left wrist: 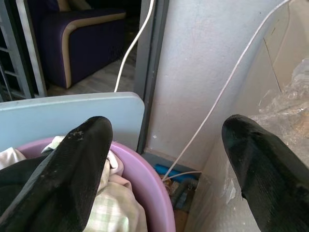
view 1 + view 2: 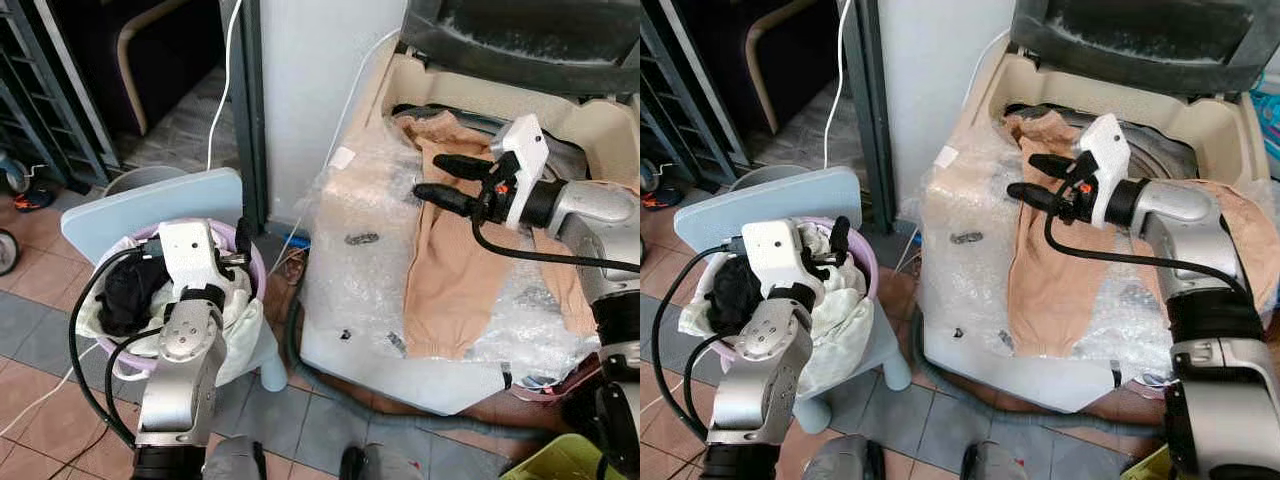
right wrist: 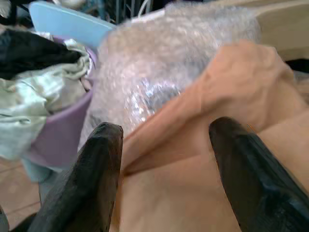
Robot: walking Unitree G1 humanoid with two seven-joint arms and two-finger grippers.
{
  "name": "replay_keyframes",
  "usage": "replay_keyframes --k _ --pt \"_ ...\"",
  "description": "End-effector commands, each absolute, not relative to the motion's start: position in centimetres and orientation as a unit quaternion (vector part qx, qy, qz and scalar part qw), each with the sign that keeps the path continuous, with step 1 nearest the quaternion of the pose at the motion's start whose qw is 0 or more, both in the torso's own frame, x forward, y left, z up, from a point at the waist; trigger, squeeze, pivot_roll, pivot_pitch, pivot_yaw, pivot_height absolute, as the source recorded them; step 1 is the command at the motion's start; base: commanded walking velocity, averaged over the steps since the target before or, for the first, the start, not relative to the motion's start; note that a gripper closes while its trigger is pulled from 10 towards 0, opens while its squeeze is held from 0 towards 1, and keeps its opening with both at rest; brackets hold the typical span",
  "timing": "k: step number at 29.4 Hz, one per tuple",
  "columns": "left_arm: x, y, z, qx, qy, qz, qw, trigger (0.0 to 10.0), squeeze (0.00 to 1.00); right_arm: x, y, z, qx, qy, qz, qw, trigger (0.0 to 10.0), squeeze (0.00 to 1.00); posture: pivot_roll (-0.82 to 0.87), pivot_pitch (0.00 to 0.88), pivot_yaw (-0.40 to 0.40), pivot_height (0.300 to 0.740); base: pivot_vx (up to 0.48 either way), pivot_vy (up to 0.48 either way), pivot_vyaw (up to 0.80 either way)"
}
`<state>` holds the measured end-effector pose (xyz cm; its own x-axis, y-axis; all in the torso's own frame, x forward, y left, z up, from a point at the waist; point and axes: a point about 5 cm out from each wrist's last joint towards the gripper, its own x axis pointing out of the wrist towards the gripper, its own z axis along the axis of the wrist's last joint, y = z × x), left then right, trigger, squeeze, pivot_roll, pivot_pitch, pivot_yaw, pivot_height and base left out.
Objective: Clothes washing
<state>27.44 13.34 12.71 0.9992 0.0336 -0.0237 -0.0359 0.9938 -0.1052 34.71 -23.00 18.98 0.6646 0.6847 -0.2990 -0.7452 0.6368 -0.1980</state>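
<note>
A tan garment lies draped from the open drum over the front of a cream top-loading washing machine wrapped in bubble wrap. My right gripper hovers open just above the garment's upper part, nothing between its fingers. To the left, a purple laundry basket holds a black garment and pale cloth. My left gripper stands open at the basket's rim nearest the machine, holding nothing.
The basket sits on a light-blue plastic chair. A white cable runs down the wall between chair and machine. A grey hose curls on the tiled floor. A yellow-green bin is at the lower right.
</note>
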Motion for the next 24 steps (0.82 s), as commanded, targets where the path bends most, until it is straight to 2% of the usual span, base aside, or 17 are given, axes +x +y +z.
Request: replay_keyframes --k 1,3,6,8,11,12,16,20,23,24 --pt "27.5 13.1 12.7 -0.050 0.014 0.015 0.999 10.0 0.00 34.9 -24.1 17.8 -0.194 0.137 0.355 0.904 10.0 1.00 0.03 0.096 -0.052 0.740 0.000 0.000 0.00" --pt "27.5 13.1 12.7 -0.050 0.014 0.016 0.999 10.0 0.00 35.1 -24.4 17.5 -0.206 0.142 0.334 0.909 10.0 1.00 0.03 0.096 -0.052 0.740 0.000 0.000 0.00" --pt "27.3 13.3 12.5 -0.047 0.017 0.018 0.999 10.0 0.00 36.4 -26.7 17.4 -0.222 0.158 0.186 0.944 10.0 1.00 0.03 0.098 -0.053 0.740 0.000 0.000 0.00" --pt "27.2 13.3 12.5 -0.047 0.018 0.019 0.999 10.0 0.00 36.7 -27.7 17.8 -0.226 0.156 0.124 0.954 10.0 0.99 0.04 0.099 -0.051 0.740 0.000 0.000 0.00" --pt "27.2 13.4 12.5 -0.045 0.018 0.019 0.999 10.0 0.00 37.6 -29.2 21.1 -0.195 0.068 0.012 0.978 10.0 0.97 0.04 0.101 -0.048 0.740 0.000 0.000 0.00" --pt "27.2 13.4 12.5 -0.045 0.019 0.018 0.999 10.0 0.00 37.9 -29.8 23.3 -0.160 0.000 -0.043 0.986 10.0 0.97 0.03 0.101 -0.046 0.740 0.000 0.000 0.00" --pt "27.2 13.3 12.5 -0.044 0.021 0.016 0.999 10.0 0.00 37.9 -29.8 25.1 -0.140 -0.063 -0.082 0.985 10.0 0.97 0.03 0.103 -0.045 0.740 0.000 0.000 0.00" --pt "27.3 13.2 12.4 -0.043 0.023 0.016 0.999 10.0 0.00 37.8 -28.2 26.7 -0.131 -0.137 -0.086 0.978 10.0 0.96 0.03 0.106 -0.046 0.740 0.000 0.000 0.00" --pt "27.2 13.3 12.4 -0.043 0.025 0.019 0.999 10.0 0.00 37.8 -25.7 26.3 -0.116 -0.145 -0.007 0.983 10.0 0.96 0.03 0.108 -0.048 0.740 0.000 0.000 0.00" --pt "27.2 13.3 12.4 -0.043 0.025 0.020 0.999 10.0 0.00 37.8 -24.7 25.7 -0.114 -0.132 0.038 0.984 10.0 0.89 0.03 0.108 -0.048 0.740 0.000 0.000 0.00"
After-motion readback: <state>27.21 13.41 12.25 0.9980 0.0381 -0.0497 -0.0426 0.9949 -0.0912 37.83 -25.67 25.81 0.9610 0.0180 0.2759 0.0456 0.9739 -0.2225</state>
